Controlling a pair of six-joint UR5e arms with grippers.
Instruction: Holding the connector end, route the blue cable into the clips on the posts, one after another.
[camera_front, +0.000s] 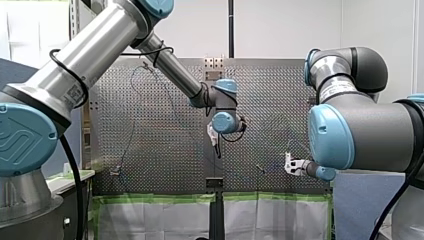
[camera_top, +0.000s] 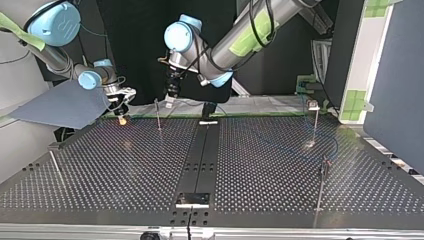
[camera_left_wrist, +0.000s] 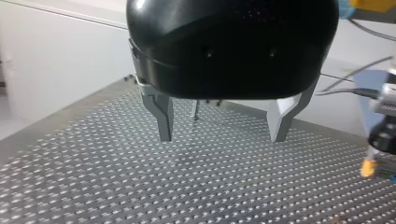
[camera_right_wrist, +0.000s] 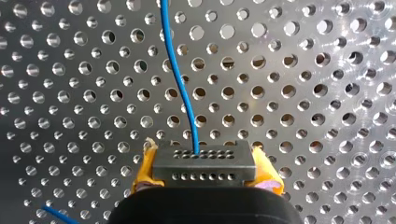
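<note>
Quick status from the remote desk. My right gripper (camera_top: 121, 116) is pinched narrow on the connector (camera_right_wrist: 204, 162). Its yellow pads (camera_right_wrist: 145, 169) squeeze it from both sides, and the blue cable (camera_right_wrist: 180, 79) runs out of the front face and away over the perforated table (camera_top: 125, 165). Gripping the block rather than the wire makes sense: the cable trails free and I can steer it by its end.

I'm using the thin post (camera_top: 158, 116) as my marker. In the top view the connector hangs just beside it, on that view's left, low over the table. My left gripper (camera_left_wrist: 222, 127) hangs behind and above the same post, fingers spread wide with nothing between them. My guess is it's parked there as a spare hand to tension the cable at the clip.

I can't make out the clip on that post, and away from it the cable is too faint to say which posts it's seated in. I reckon the next move is carrying the connector across the post so the cable drops in.
</note>
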